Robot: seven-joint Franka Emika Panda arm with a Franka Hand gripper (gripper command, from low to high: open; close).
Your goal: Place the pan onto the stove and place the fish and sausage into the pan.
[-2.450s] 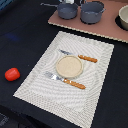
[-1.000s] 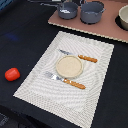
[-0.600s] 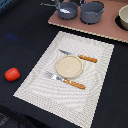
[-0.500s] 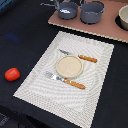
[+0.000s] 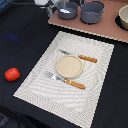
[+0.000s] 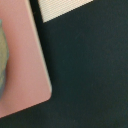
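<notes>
The blue-grey pan (image 5: 68,10) stands on the pinkish stove (image 5: 107,31) at the back, next to a larger grey pot (image 5: 92,11). A small white piece, seemingly the fish (image 5: 64,10), lies in the pan. The red-orange sausage (image 5: 12,74) lies on the black table at the exterior view's left, far from the pan. My gripper (image 5: 47,5) shows only as blurred white parts at the top edge, just left of the pan; its jaws are not clear. The wrist view shows the stove's corner (image 6: 25,75) and no fingers.
A pale striped placemat (image 5: 40,82) carries a tan plate (image 5: 69,66), a fork (image 5: 62,80) and a knife (image 5: 80,56) with wooden handles. A round pale thing (image 5: 123,19) sits on the stove at the right edge. The wrist view shows a placemat corner (image 6: 60,6).
A white piece now shows in the pan; 2.5 s ago it did not. The pan, pot and sausage have stayed in place.
</notes>
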